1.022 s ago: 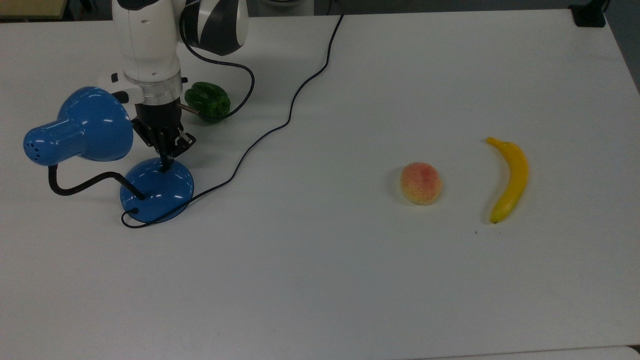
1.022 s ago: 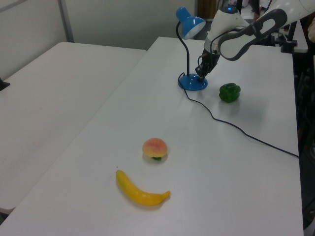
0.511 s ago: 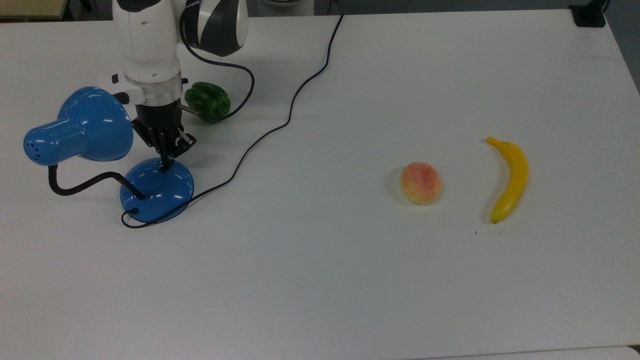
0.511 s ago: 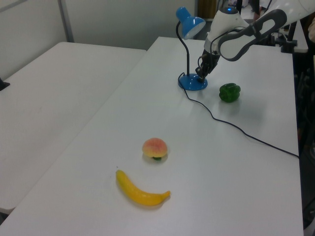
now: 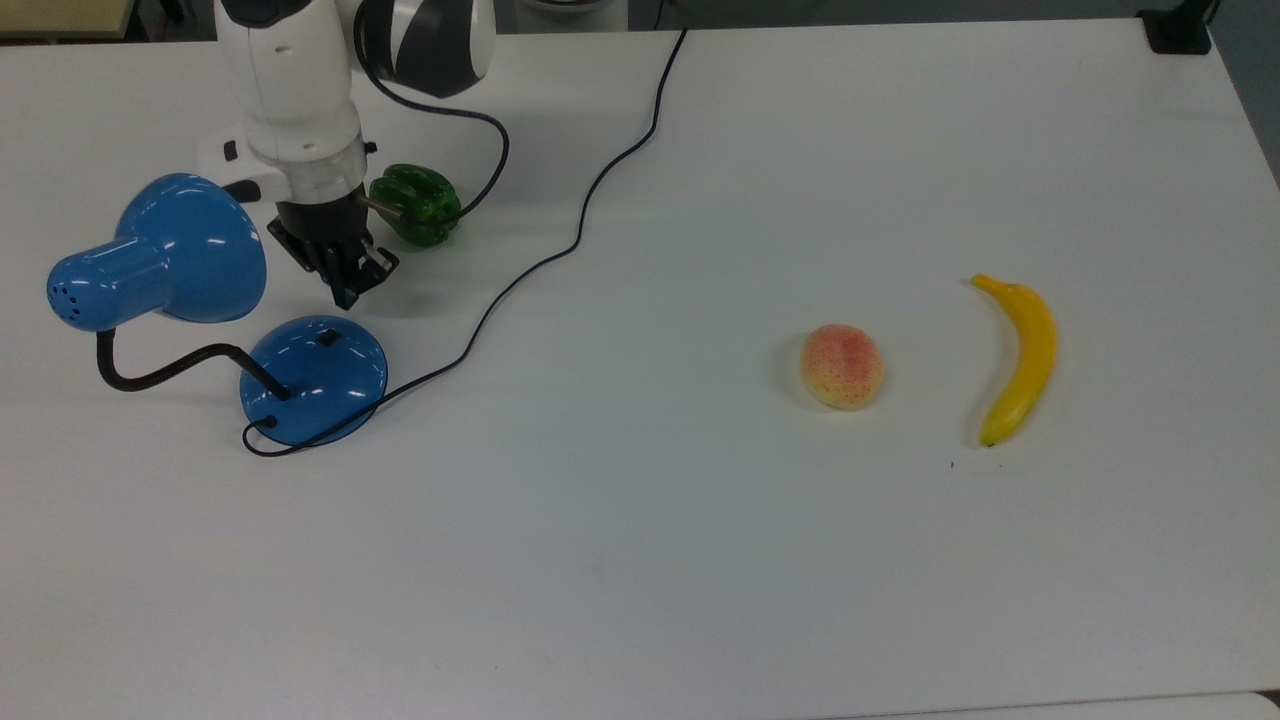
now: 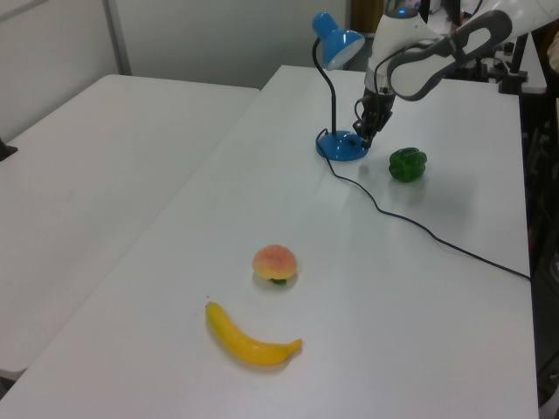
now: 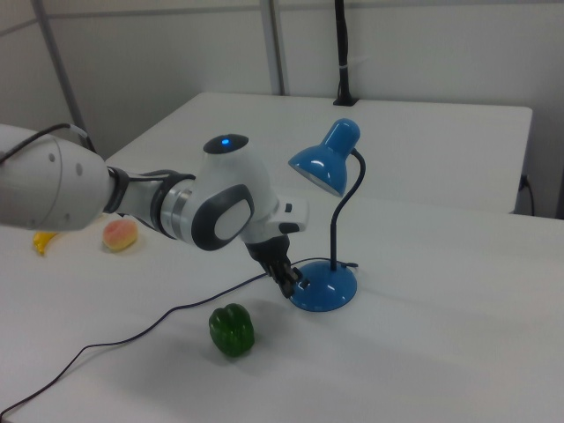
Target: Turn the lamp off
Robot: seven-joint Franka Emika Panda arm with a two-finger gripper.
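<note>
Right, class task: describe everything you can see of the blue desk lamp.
The lamp is glossy blue with a cone shade, a black bendy gooseneck and a round domed base carrying a small black switch. It stands upright on the white table. Its black cord trails away. The claw hovers just off the base.

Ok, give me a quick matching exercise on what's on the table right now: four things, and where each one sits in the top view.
Things:
1. lamp
2. green pepper
3. peach
4. banana

Places in the top view:
A. farthest to the top view's right
B. just left of the banana
C. beside the gripper, on its right
D. base just below the gripper

Pairs: 1-D, 2-C, 3-B, 4-A
</note>
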